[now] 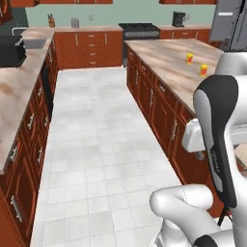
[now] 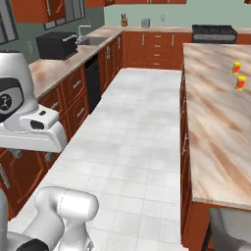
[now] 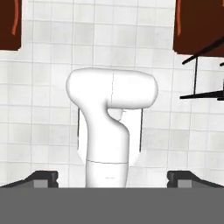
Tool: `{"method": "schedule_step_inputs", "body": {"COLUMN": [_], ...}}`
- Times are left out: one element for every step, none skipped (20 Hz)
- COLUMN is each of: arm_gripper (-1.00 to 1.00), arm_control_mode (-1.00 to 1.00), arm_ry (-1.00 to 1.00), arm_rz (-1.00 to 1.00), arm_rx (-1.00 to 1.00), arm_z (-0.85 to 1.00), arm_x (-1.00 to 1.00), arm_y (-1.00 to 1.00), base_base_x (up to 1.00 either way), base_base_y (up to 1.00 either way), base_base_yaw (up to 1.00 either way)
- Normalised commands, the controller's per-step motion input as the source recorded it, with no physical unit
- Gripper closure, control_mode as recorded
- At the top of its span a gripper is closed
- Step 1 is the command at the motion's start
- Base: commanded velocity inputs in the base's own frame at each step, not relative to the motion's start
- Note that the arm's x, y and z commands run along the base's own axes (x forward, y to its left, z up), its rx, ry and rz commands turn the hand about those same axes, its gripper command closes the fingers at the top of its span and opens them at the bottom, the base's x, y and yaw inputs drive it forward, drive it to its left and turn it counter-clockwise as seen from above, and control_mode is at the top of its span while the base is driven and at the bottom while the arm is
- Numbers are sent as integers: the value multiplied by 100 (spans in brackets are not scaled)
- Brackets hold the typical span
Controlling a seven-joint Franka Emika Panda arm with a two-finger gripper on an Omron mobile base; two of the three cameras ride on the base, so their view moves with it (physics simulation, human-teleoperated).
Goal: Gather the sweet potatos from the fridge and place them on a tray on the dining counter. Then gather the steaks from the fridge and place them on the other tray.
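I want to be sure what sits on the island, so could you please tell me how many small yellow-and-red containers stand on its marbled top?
2. One small yellow-and-red container stands farther back on the tan marbled island top; the second stands just nearer, beside it. Part of the top is out of view, so others may be hidden.
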Motion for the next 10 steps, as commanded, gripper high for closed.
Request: {"method": "schedule_step_inputs", "body": {"arm_gripper": [-100,-100,-100,-100,-100,-100,-100,-100,-100,-100], "arm_control_mode": [100,100,100,100,100,100,100,100,100,100], "arm_ry": [0,0,0,0,0,0,0,0,0,0], "arm_rz": [0,0,0,0,0,0,0,0,0,0], "arm_rx": [0,0,0,0,0,0,0,0,0,0], "arm_z": [0,0,0,0,0,0,0,0,0,0], "arm_x": [0,0,0,0,0,0,0,0,0,0], "arm_y": [0,0,0,0,0,0,0,0,0,0], "base_base_x": [100,100,100,100,100,100,100,100,100,100], "base_base_y": [11,0,9,7,14,19,33,43,50,61], "base_base_yaw": [0,0,0,0,0,0,0,0,0,2]}}
